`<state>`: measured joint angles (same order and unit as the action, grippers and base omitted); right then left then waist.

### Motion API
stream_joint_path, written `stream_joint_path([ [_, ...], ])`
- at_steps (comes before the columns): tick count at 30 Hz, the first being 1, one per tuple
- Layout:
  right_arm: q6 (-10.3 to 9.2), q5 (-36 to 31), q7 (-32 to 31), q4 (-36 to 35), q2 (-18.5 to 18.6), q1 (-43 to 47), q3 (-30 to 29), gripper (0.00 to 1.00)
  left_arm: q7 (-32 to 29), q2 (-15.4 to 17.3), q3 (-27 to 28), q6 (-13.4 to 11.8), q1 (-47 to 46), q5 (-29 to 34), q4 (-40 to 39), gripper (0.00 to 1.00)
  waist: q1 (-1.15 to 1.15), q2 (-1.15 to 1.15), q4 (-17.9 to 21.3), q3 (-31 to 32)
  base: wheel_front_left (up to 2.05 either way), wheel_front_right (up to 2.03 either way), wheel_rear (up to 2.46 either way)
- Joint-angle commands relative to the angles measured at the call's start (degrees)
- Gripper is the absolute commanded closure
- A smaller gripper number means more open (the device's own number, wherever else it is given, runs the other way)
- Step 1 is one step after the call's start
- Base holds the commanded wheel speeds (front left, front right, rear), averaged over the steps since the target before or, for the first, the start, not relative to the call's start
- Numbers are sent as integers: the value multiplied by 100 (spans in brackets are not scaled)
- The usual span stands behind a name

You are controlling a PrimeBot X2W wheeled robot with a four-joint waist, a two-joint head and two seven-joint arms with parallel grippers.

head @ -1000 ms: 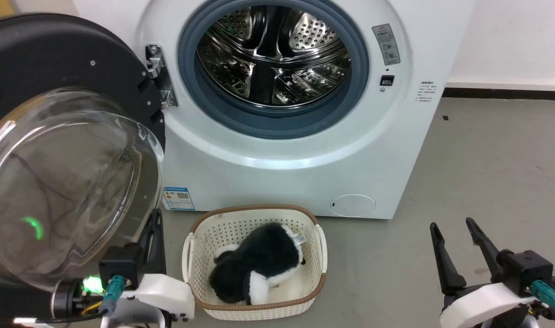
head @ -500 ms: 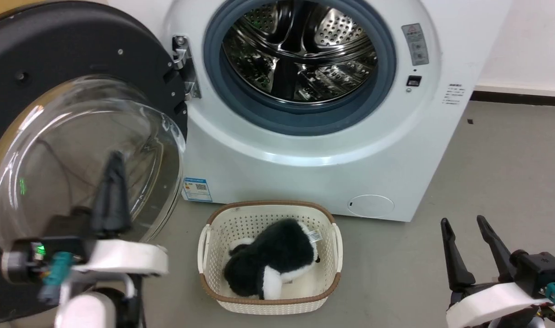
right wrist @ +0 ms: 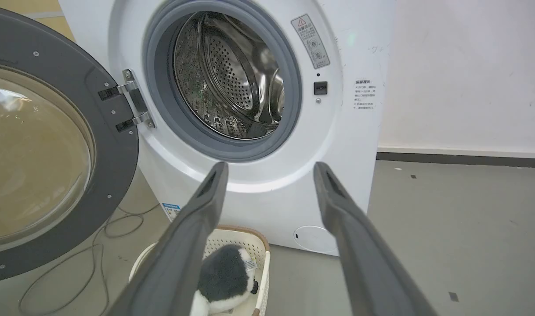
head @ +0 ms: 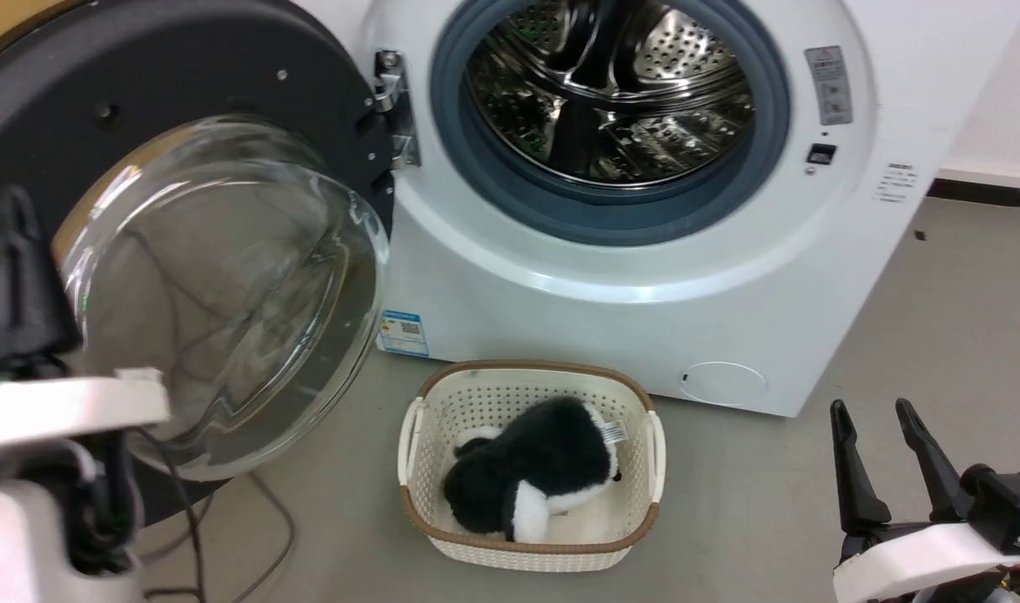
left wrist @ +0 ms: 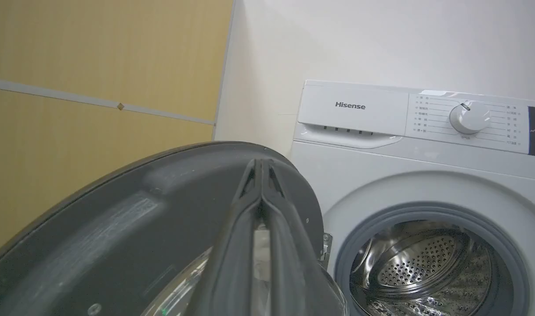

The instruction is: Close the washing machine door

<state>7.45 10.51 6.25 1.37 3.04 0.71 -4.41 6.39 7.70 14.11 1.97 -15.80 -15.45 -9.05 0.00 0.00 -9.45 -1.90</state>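
Note:
The washing machine point(head: 610, 310) stands with its round opening uncovered, showing the grey gasket and the steel drum point(head: 610, 92). Its door point(head: 183, 84) is swung wide to the left on the hinge, matte black inner face and bulging glass bowl point(head: 225, 285) turned toward me. My left gripper point(head: 12, 201) is raised at the door's left side, fingers pointing up. In the left wrist view the left gripper point(left wrist: 261, 163) is shut with nothing in it, set against the door point(left wrist: 118, 219); whether they touch I cannot tell. My right gripper point(head: 870, 410) is open and low at the right, far from the door point(right wrist: 116, 145).
A cream basket point(head: 527, 554) holding a black and white plush toy point(head: 535, 477) sits on the floor right in front of the machine. A thin cable point(head: 267, 519) loops on the floor under the door. Bare grey floor point(head: 937, 318) lies to the right.
The head camera has turned, shifting the whole picture to the right. My left gripper has risen from below the glass bowl and crossed to the door's left side. The right gripper has stayed put.

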Motion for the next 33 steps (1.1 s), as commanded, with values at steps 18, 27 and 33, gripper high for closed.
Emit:
stream_joint_path([
  [18,2,360,311,220,-10,16,-201,0,-1001,1176,1449,-40,-1149,-2092,2372,100,0,0,-548,-262,0,0,0],
  [27,2,467,419,268,-11,12,-214,0,-1836,1450,1677,-46,-1369,-2779,3362,100,0,0,-673,-417,0,0,0],
  [33,3,571,490,274,-12,-9,-268,0,-2487,1482,1738,178,-1398,-3274,3802,100,0,0,-745,-496,0,0,0],
])
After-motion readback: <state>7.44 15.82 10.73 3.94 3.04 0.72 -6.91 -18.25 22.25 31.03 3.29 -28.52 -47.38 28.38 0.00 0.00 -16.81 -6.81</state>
